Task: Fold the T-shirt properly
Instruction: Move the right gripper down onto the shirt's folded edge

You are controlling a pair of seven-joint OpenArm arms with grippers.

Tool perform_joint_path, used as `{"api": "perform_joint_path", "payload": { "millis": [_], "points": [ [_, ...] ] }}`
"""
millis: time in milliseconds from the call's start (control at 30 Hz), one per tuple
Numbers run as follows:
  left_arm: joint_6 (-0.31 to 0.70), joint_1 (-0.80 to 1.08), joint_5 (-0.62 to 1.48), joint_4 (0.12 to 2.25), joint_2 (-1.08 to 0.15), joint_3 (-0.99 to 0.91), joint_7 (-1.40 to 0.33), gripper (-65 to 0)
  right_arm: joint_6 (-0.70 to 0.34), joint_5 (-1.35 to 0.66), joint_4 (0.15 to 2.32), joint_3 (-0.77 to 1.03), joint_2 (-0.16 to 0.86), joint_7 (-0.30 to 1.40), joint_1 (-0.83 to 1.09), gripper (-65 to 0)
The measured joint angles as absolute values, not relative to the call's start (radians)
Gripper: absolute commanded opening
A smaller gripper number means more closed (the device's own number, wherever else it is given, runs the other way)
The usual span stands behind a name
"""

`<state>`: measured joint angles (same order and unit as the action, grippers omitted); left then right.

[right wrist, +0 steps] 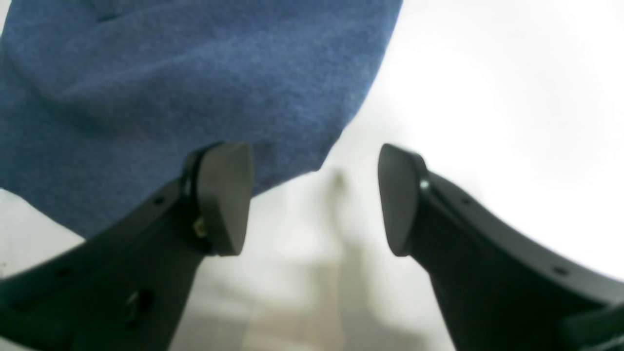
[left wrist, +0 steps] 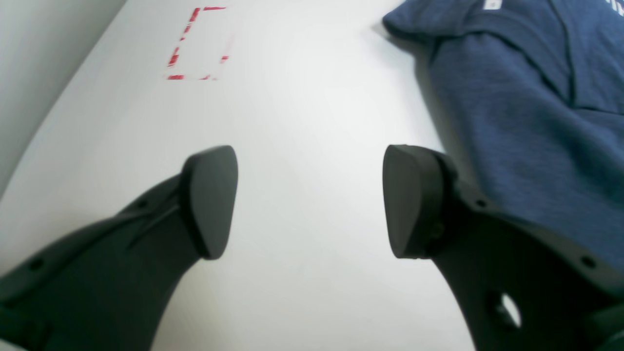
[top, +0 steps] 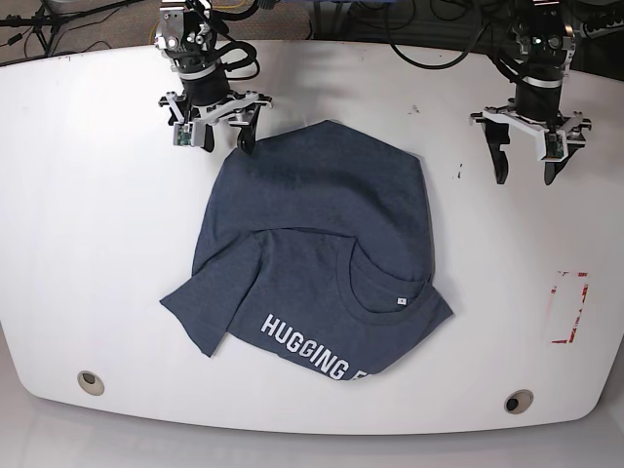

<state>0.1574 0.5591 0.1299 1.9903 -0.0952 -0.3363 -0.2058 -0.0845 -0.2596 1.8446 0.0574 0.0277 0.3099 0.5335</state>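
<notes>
Your left gripper (left wrist: 310, 202) is spread wide with nothing between the pads, hanging over bare white tabletop (left wrist: 302, 122). Your right gripper (right wrist: 314, 200) is also parted and empty, one finger (right wrist: 222, 197) in front of the T-shirt's (right wrist: 185, 83) edge; contact there can't be told.

In the base view the left gripper (top: 527, 164) sits at the far right, well apart from the T-shirt (top: 322, 214); the right gripper (top: 216, 135) is at the far left, just at the cloth's far edge.

Only the base view gives you the whole garment: partly folded, mid-tabletop, long axis running far to near, collar (top: 382, 285) and white neck tag (top: 400, 301) toward the near right, lettering (top: 307, 349) along the near hem, cut off by a fold after "HUGGING" and part of an "F". A sleeve (top: 195, 317) juts out near left.

Only the left wrist view shows the red dashed rectangle (left wrist: 197, 44) up close; in the base view it is a small mark (top: 568, 307) at the near right. That wrist view crops the shirt at the frame's right edge. The right wrist view is blurred below the fingers; the background there is unreadable.
</notes>
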Motion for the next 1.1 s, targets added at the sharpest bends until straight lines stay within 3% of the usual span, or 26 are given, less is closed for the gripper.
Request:
{"api": "perform_joint_path", "payload": {
  "millis": [1100],
  "points": [
    [0.157,0.559,0.132,1.99,-0.095,-0.344,-0.202,-21.4,-0.078,-0.259,1.829,0.037,0.009,0.344,0.516,-25.6]
  ]
}}
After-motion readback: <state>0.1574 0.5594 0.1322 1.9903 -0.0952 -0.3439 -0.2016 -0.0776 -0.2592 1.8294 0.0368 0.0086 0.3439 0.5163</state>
